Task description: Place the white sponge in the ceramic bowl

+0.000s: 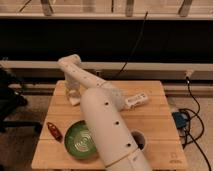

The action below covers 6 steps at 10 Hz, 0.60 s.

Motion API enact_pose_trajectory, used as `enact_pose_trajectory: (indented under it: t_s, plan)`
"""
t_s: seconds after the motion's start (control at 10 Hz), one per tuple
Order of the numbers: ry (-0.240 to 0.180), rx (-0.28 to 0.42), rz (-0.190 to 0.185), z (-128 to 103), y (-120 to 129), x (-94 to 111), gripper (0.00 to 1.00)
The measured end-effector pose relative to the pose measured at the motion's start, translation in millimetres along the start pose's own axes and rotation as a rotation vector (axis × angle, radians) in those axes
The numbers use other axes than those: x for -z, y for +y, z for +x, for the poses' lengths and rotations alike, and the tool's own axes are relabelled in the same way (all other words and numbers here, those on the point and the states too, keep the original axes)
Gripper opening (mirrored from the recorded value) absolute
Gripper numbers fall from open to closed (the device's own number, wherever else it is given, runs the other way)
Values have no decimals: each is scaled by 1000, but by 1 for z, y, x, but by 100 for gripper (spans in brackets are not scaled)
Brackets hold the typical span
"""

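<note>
The ceramic bowl [79, 141], green with pale swirl lines, sits at the front left of the wooden table [155, 120]; my arm covers its right edge. My arm reaches from the bottom centre up and left, then bends down. My gripper [72, 94] hangs over the table's back left corner, well behind the bowl. A small off-white block, the white sponge [74, 102], shows right at the gripper's tip on the table. I cannot tell whether the gripper touches it.
A white handle-like tool [137, 100] lies at the back right of the table. A small white cup [140, 140] stands front right, partly behind my arm. A red object [54, 131] lies left of the bowl. A dark chair [10, 100] stands off the left edge.
</note>
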<state>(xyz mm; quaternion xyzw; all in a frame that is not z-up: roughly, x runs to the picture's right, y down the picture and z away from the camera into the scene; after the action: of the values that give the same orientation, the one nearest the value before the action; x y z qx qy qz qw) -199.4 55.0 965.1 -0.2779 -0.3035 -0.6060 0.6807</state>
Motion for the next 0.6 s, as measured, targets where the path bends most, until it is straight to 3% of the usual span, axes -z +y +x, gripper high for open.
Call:
enact_pose_trajectory:
  t_s: [0.1, 0.2, 0.6]
  plan:
    - [-3, 4, 3, -4, -1, 2, 3]
    - [-6, 9, 7, -7, -2, 4, 0]
    - [-2, 43, 34, -18, -14, 19, 0]
